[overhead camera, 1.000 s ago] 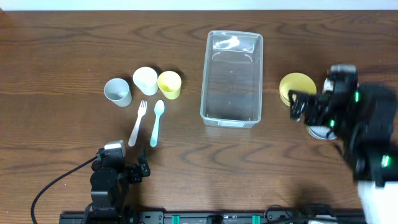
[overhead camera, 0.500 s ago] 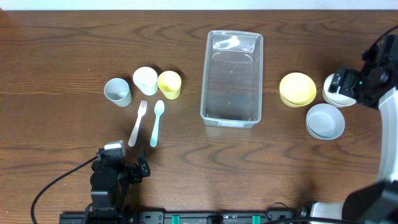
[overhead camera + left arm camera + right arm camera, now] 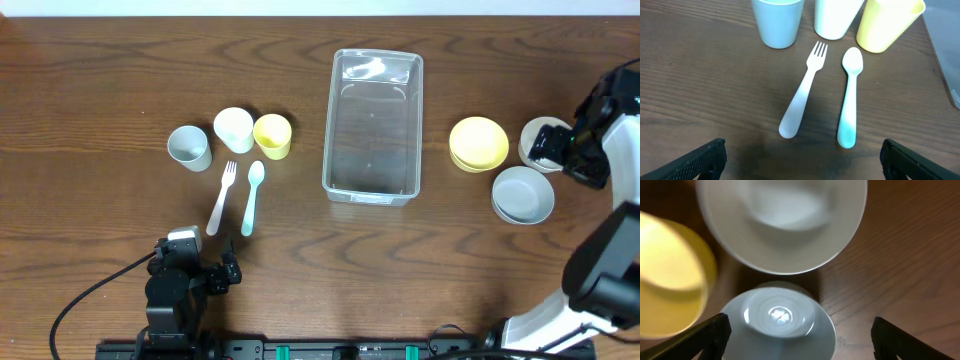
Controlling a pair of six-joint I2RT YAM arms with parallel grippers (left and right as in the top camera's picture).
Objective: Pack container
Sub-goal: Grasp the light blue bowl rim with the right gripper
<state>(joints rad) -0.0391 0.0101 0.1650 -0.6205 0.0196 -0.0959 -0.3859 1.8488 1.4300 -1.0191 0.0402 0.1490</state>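
**Both pincers spread wide, clear tub standing between them**

The left pincer (image 3: 800, 164) rests near the front edge of the brown wooden table (image 3: 100, 80), its fingers spread wide and gripping nothing. Just ahead of it lie a white plastic fork (image 3: 802, 92) and, on its right, a pale blue plastic spoon (image 3: 849, 100), side by side with their handles toward the pincer. Beyond them three plastic cups stand in a row: a grey-blue cup (image 3: 188, 146), a white cup (image 3: 233, 128) and a yellow cup (image 3: 272, 135).

The container (image 3: 372, 126), a clear rectangular plastic tub with rounded corners, stands upright farther ahead and to the right of this pincer. It is well apart from both pincers.

A round yellow bowl (image 3: 478, 143) lies between the tub and the right pincer (image 3: 800, 340). That pincer hovers above the bowls, fingers spread, holding nothing. In its wrist view a pale grey bowl (image 3: 775, 315) lies between the fingertips, and a white bowl (image 3: 785, 220) lies just ahead of it.
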